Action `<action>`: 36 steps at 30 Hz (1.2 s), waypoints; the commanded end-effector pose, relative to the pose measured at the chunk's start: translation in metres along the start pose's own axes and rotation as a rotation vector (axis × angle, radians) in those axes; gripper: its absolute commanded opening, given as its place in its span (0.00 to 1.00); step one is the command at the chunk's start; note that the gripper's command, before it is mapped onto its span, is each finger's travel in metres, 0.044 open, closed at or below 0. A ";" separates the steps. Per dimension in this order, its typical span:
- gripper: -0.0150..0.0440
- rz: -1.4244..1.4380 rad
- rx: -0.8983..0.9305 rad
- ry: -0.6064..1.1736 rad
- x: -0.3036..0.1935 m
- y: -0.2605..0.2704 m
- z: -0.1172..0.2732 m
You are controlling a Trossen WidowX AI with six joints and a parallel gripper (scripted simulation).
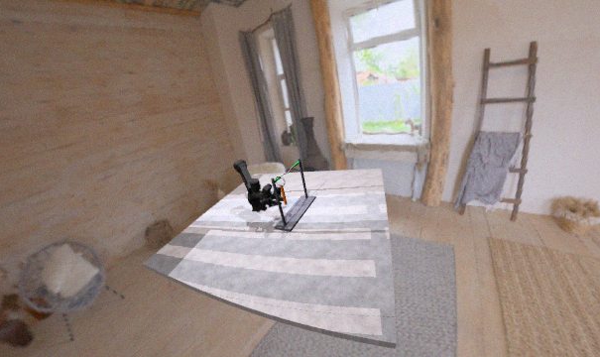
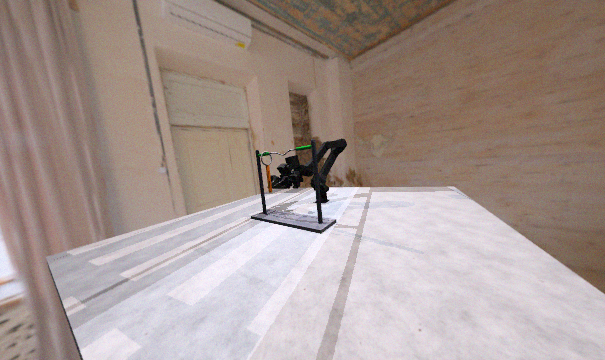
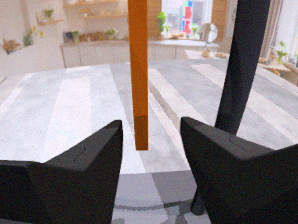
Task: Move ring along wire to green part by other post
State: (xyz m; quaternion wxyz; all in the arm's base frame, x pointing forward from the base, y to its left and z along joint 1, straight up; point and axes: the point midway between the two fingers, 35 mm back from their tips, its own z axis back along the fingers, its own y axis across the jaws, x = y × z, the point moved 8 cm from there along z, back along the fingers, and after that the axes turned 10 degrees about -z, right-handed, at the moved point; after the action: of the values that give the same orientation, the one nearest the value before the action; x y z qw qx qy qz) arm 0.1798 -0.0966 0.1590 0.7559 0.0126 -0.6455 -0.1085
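The ring (image 1: 281, 185) (image 2: 266, 164) hangs on the green part of the wire (image 1: 277, 178) (image 2: 263, 154) beside one post (image 1: 280, 208) (image 2: 261, 185). Its orange handle (image 1: 284, 194) (image 2: 269, 178) (image 3: 139, 75) points straight down. The thin grey wire (image 1: 289, 171) runs to the other green part (image 1: 296, 164) (image 2: 303, 147) at the far post (image 1: 302, 180) (image 2: 317, 185). My gripper (image 3: 151, 126) is open, with nothing held. In the wrist view the handle's lower end shows in the gap between the fingertips, left of its middle; whether it lies between them or just beyond is unclear. The fingertips are small in the top and exterior views.
A dark post (image 3: 242, 70) rises close behind the right finger in the wrist view. Both posts stand on a flat grey base (image 1: 300, 213) (image 2: 292, 221) on the table (image 1: 329, 293) (image 2: 432, 280). The arm reaches in from beside the stand, below the wire.
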 end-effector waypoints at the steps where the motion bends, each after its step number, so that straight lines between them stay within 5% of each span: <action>1: 0.53 -0.005 -0.001 -0.002 0.002 0.000 -0.007; 36: 0.53 -0.007 0.000 -0.007 -0.005 0.004 -0.041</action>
State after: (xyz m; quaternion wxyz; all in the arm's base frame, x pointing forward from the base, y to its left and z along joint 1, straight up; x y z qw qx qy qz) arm 0.2190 -0.0959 0.1481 0.7538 0.0139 -0.6480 -0.1077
